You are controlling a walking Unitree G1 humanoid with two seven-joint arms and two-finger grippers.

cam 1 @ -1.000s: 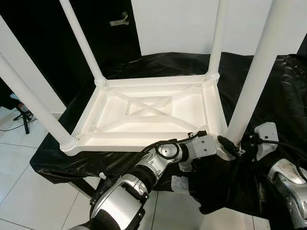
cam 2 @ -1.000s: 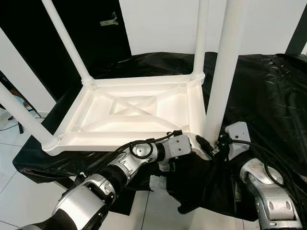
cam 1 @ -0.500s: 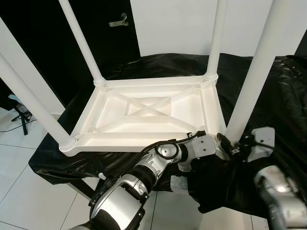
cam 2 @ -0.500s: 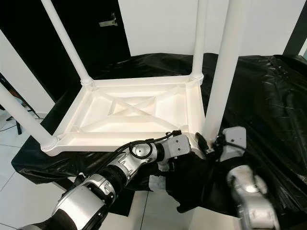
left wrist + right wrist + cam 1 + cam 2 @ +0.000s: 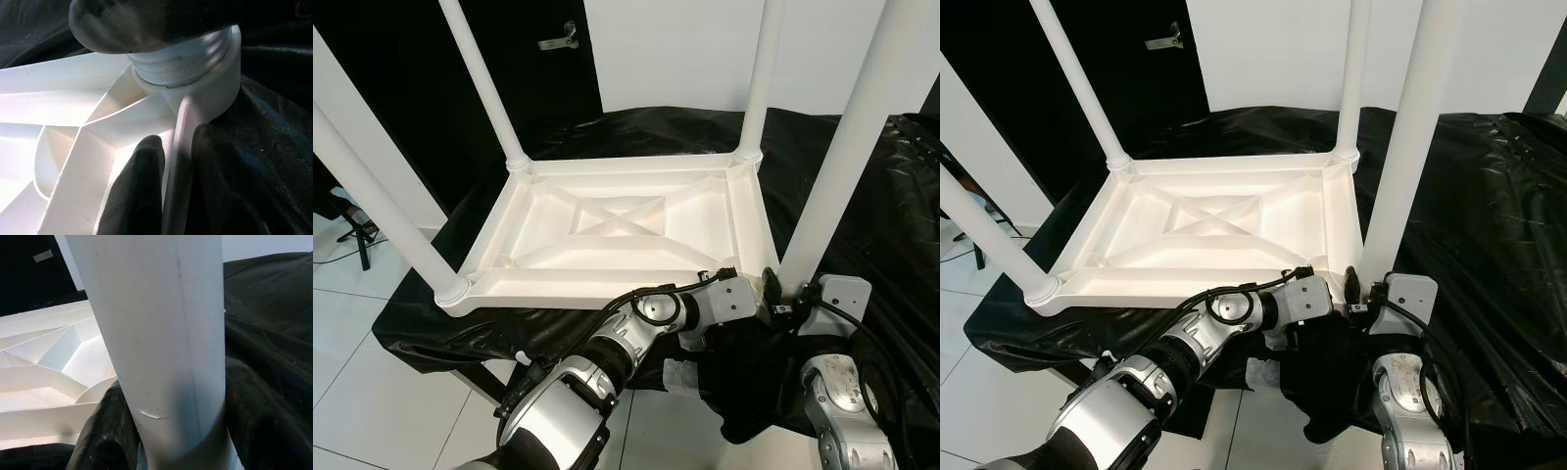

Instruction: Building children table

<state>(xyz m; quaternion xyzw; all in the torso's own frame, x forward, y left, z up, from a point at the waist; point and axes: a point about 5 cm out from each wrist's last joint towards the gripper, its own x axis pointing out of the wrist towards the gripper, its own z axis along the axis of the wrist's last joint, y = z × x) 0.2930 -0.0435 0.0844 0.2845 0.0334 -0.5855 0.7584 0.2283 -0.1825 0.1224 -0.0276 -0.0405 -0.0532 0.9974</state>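
The white table (image 5: 617,230) lies upside down on a black cloth (image 5: 891,196). The left gripper (image 5: 178,196) pinches its near rim. The right gripper (image 5: 773,294) clasps the near right leg (image 5: 837,147).

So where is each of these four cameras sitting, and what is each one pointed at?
Left eye view: on the head, looking down at the upturned white table; both silver arms show.
Right eye view: beside it, same scene.
Left wrist view: on the left wrist, along the left gripper, whose fingers pinch the table's rim.
Right wrist view: on the right wrist, facing the near right leg, the right gripper round it.
Both wrist views share that leg's corner.
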